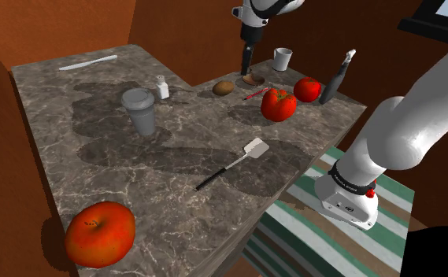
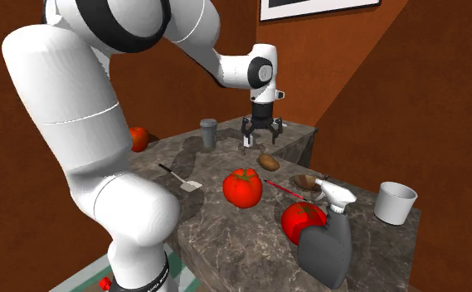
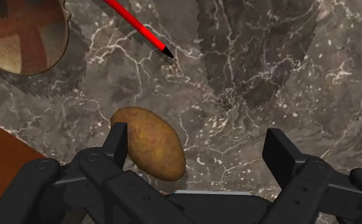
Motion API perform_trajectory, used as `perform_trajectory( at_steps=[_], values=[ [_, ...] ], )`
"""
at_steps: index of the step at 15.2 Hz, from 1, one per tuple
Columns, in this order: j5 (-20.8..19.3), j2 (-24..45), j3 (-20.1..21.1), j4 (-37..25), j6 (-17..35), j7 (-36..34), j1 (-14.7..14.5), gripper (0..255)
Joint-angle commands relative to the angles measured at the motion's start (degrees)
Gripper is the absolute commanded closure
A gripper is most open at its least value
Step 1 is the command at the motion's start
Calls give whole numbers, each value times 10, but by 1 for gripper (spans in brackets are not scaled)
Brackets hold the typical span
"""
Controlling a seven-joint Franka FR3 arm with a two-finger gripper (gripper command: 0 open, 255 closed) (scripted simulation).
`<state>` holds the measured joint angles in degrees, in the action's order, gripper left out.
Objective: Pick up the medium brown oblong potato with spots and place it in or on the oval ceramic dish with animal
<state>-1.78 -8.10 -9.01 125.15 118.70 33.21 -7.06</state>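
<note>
Black and two-fingered, the tool [image 3: 198,143] hung a little way above the bench [image 3: 281,70], and its fingers [image 3: 280,153] stood wide apart, holding nothing. The brown potato [image 3: 151,141] with tiny spots lay on the grey marbled bench below the tool. In the wrist view it was tucked close to one finger and far from the other, and I could not tell if that near finger touched it. Just past the potato lay a thin red pen [image 3: 138,28] with a black tip. Beyond the pen sat the brown oval dish [image 3: 23,38] with a pattern inside. In the shoulder view the dish was just beside the potato, on that view's right. A white cup [image 1: 283,59] stood behind the dish. Two red tomatoes [image 1: 279,104] sat near the pen, one close to the other. A dark spray bottle [image 1: 336,79] with a white top stood by the tomatoes at the bench's edge. On the shoulder view's left of the potato stood a small white bottle [image 1: 161,86] and then a grey cup [image 1: 139,110]. A spatula [image 1: 234,163] with a black handle lay nearer the front of the bench. A big red apple [image 1: 100,232] sat well apart at the near corner, and a white knife [image 1: 88,62] lay at the far corner. A green and white striped rug [image 1: 324,228] lay on the floor by the white arm's [image 1: 403,134] foot.
</note>
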Motion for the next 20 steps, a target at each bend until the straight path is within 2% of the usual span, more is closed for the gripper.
perform_trajectory(
  at_steps=[1, 9, 16, 20],
  values=[
    [2, 46, -1, -25, 22, 35, -5, 0],
    [4, 208, 15, -128, 82, 147, -15, 0],
    [8, 237, 16, -111, 129, 150, -12, 0],
    [8, 240, 16, -110, 132, 150, -12, 0]
  ],
)
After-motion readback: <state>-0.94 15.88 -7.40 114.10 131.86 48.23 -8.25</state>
